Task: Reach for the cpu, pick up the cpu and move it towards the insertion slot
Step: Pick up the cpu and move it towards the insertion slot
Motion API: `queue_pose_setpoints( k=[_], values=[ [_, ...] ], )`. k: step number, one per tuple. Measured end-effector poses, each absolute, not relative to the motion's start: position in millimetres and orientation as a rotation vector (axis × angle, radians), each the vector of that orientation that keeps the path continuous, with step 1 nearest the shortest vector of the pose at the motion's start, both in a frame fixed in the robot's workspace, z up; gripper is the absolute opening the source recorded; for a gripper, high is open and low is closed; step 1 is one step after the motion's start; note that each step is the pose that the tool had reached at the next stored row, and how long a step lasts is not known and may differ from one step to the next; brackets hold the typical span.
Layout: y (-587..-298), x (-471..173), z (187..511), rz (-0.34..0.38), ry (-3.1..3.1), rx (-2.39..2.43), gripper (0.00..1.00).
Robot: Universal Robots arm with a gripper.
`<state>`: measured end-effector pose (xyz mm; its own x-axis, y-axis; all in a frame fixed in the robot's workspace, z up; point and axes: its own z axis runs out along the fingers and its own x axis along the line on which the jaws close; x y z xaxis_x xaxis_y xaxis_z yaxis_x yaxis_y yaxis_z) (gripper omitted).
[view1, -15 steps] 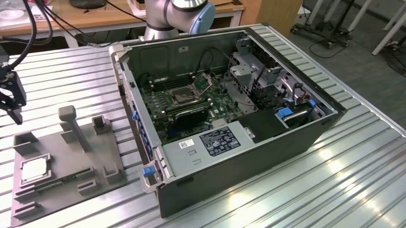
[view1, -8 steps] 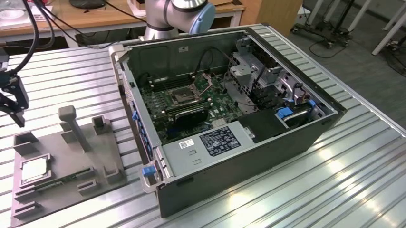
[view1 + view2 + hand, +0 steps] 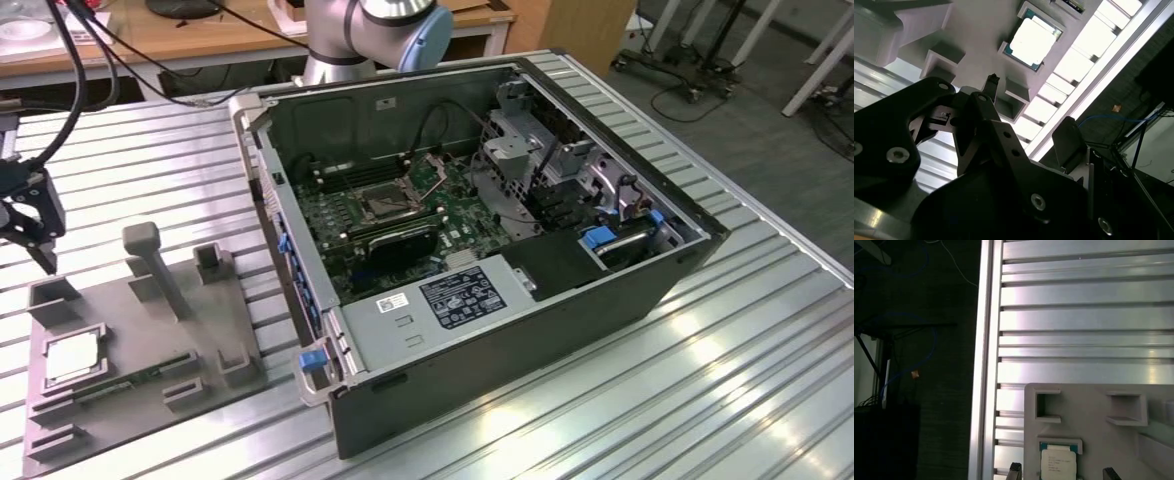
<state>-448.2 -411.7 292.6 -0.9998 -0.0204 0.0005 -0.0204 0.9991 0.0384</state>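
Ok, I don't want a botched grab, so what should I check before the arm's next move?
1. Pincer open: ok, fingertips apart.
2. Pincer empty: ok, nothing held.
3. Cpu flat in the grey tray, metal top up: ok.
4. Pincer at the cpu: not ok, clearly apart in the exterior view.
5. Computer case open over the insertion slot: ok.
6. Insertion slot's frame raised for loading: cannot tell.
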Motion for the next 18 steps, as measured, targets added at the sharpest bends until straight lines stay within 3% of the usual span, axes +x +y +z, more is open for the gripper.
queue_pose_setpoints(
  k=[18],
  values=[
    [-412.0,-448.1,276.4,-0.060,-3.140,0.032,0.71]
  ],
)
